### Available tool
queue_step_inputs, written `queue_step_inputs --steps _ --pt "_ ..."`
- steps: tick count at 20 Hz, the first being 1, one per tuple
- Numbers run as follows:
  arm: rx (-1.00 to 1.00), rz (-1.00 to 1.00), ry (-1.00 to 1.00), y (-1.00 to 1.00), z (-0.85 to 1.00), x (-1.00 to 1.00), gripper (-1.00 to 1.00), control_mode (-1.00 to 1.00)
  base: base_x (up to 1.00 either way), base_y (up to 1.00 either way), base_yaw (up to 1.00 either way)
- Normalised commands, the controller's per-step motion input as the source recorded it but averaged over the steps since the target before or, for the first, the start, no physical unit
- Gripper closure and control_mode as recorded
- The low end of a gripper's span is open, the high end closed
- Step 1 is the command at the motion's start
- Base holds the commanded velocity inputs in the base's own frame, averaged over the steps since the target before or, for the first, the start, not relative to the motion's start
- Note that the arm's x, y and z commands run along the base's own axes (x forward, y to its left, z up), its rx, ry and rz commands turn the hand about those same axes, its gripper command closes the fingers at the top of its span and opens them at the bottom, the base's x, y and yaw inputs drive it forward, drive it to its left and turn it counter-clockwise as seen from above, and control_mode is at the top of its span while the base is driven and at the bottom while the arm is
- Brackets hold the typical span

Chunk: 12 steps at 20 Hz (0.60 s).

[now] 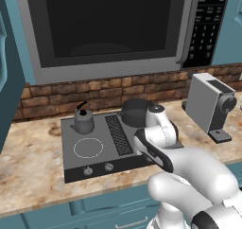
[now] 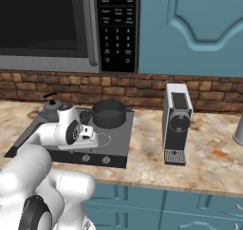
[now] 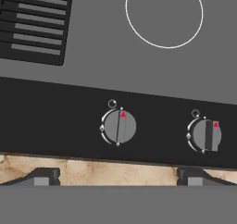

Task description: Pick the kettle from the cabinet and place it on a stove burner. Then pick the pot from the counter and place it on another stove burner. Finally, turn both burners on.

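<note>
While the kettle (image 1: pixel 83 119) and the pot (image 1: pixel 135 112) each stand on a rear burner of the cooktop (image 1: pixel 94 162), the hand (image 3: pixel 118 177) hovers over two front knobs (image 3: pixel 119 127), fingers apart, gripping nothing.

End effector (image 3: pixel 118 177) low, fingers wide apart

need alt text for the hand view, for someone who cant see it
Close view down onto the front of a dark cooktop: two round grey knobs, the left knob and the right knob, each with a red marker near its top. Above them lie a white burner ring and a ribbed strip; marbled counter and the open end effector sit below.
</note>
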Motion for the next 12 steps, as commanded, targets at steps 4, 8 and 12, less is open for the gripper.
queue_step_inputs --steps 4,8,12 --pt "0.0 0.0 0.0 0.0 -0.25 -0.28 -1.0 -1.0 0.0 0.0 0.0" --pt "0.0 0.0 -0.07 -0.06 -0.21 -0.11 -1.0 -1.0 0.0 0.0 0.0" --pt "0.0 0.0 -0.13 -0.17 -0.29 0.0 -1.0 -1.0 0.0 0.0 0.0"
